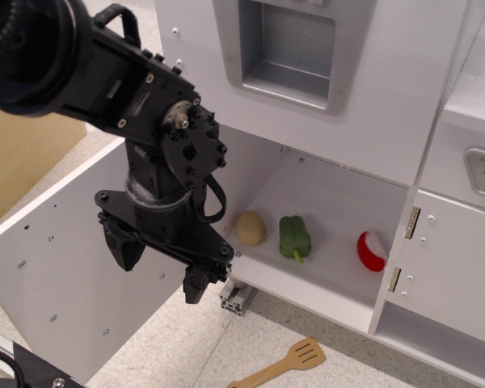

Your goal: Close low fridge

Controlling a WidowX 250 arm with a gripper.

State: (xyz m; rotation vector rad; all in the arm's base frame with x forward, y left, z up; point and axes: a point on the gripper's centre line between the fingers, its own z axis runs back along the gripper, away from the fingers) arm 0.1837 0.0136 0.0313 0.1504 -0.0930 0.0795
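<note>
The low fridge [323,234] is standing open in the middle of the view, under the upper door with the grey dispenser [289,50]. Three things are lying on its white floor: a tan potato [251,228] at the left, a green pepper [294,238] in the middle, just beside the potato, and a red-and-white piece of toy food [372,250] at the right, near the side wall. The fridge door [56,283] is swinging out wide to the left, its inner face showing. The black gripper [160,267] is hanging in front of that door with its fingers spread wide and holding nothing. A smaller cabinet door with brass hinges [457,267] is sitting shut to the right. A wooden spatula [283,364] is lying on the speckled floor [186,347] near the bottom edge, well apart from the gripper.
</note>
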